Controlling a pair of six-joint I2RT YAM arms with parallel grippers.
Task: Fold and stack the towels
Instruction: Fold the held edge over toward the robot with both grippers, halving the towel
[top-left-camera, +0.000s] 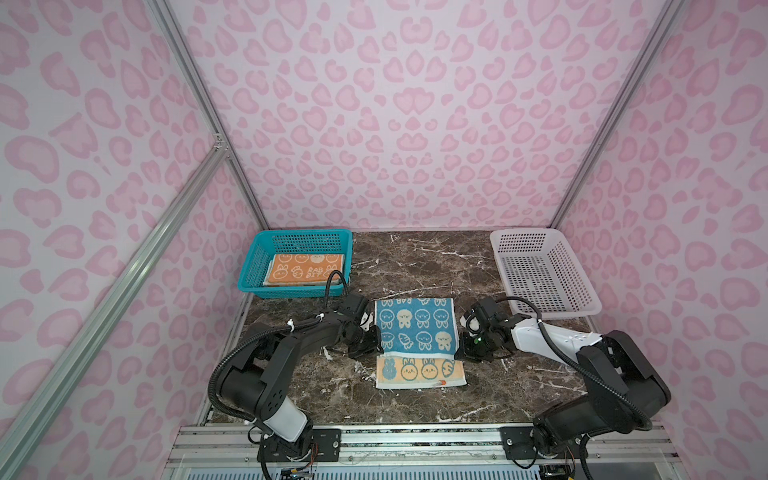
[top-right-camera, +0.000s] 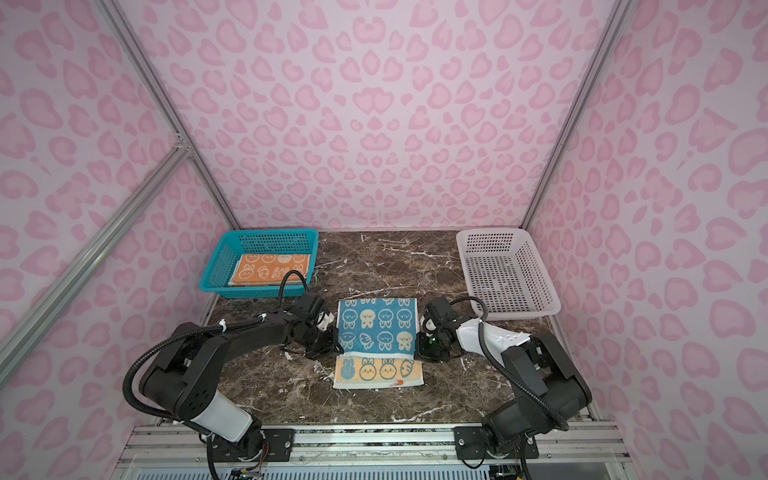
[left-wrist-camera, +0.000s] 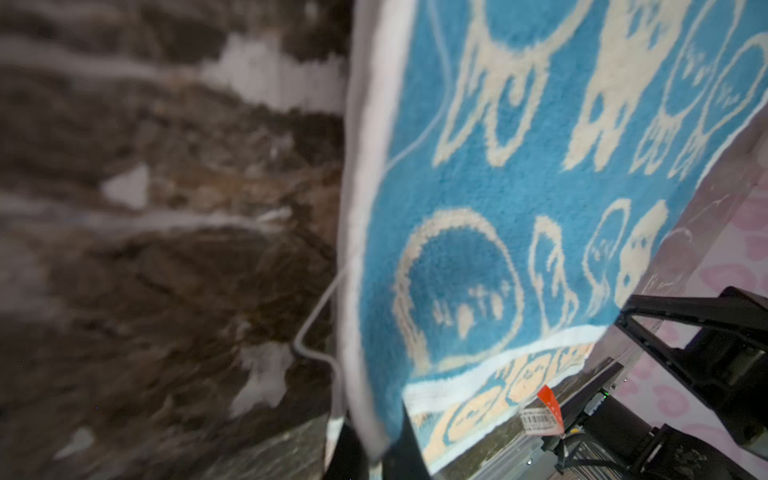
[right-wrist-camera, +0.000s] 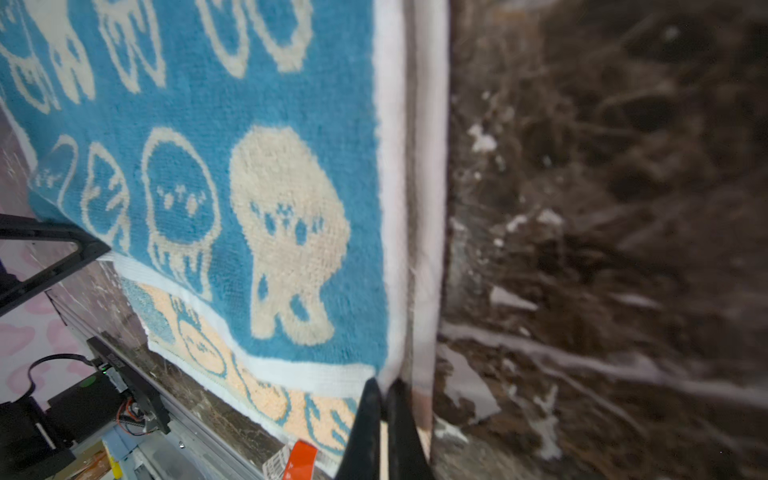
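Blue towel lies flat at the centre of the worktop, its near edge overlapping a cream-orange strip. Left end effector and right end effector each pinch 1 near corner of the blue layer — jaws narrow, closed on the cloth. Orange towel sits folded in the teal basket; the white basket stands at the far right.
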